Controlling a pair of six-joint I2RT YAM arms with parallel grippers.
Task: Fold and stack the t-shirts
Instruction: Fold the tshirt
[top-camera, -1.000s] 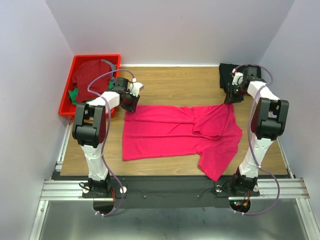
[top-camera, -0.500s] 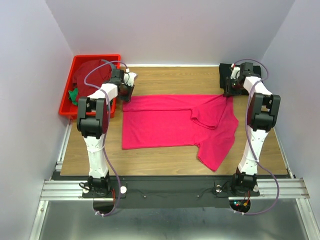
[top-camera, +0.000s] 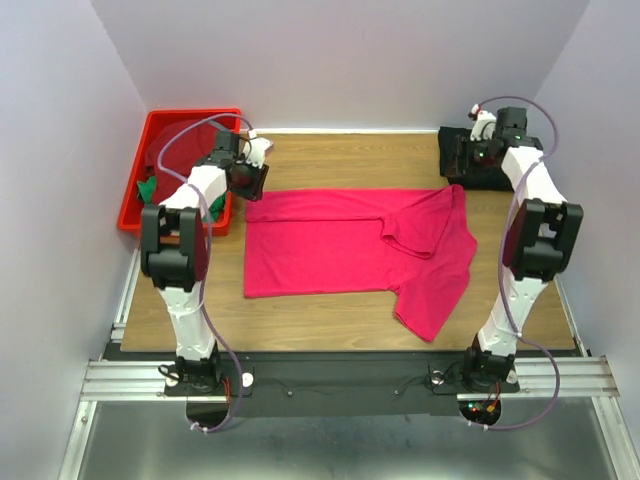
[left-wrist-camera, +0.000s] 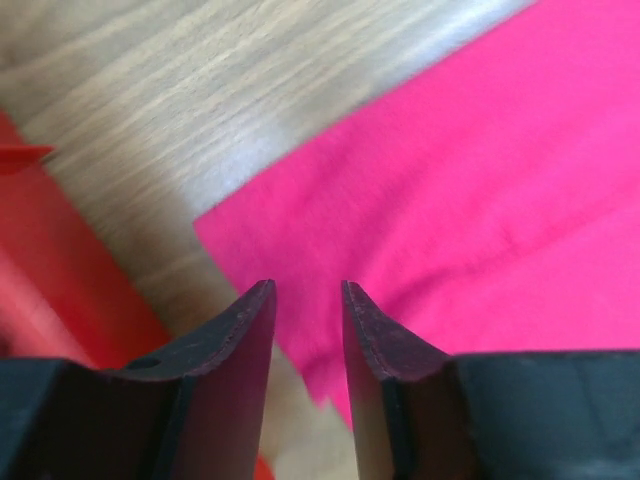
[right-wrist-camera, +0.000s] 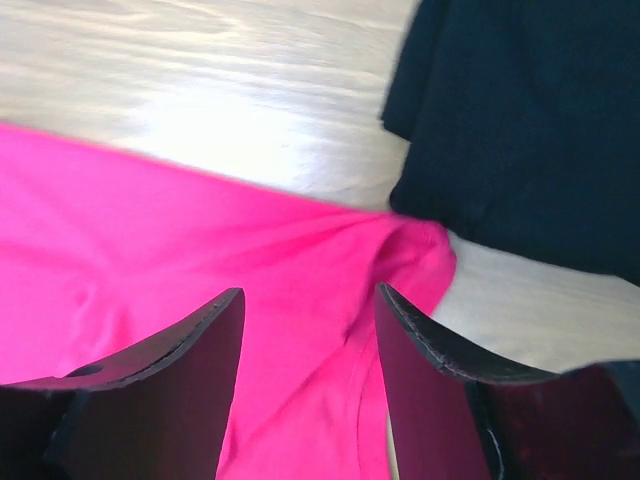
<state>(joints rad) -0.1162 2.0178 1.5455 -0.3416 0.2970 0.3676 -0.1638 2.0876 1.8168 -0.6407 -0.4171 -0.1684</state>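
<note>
The pink-red t-shirt (top-camera: 350, 255) lies spread across the middle of the wooden worktop (top-camera: 340, 160). Its left part is flat, its right part is rumpled into a fold, and one sleeve trails toward the near edge on the right. The left tool (left-wrist-camera: 305, 290) hangs over the shirt's far left corner with its fingers a narrow gap apart and nothing between them; only cloth and bare wood show through the gap. Just left of that corner stands the red plastic bin (top-camera: 133, 200), close against the side wall (top-camera: 60, 150). It holds a dark red t-shirt (top-camera: 178, 143) and a green t-shirt (top-camera: 148, 188) tucked low at its left side. From above, the left arm reaches across the bin's right rim and hides part of it. The right tool (right-wrist-camera: 308, 295) hovers over the shirt's far right corner with its fingers parted more widely, and it grips nothing. Just beyond that corner a folded black t-shirt (right-wrist-camera: 520, 110) sits in the worktop's far right corner. The pink cloth comes right up to its edge, but whether the two touch cannot be told. A looped cable (top-camera: 185, 135) arches over the bin from the left arm.
</note>
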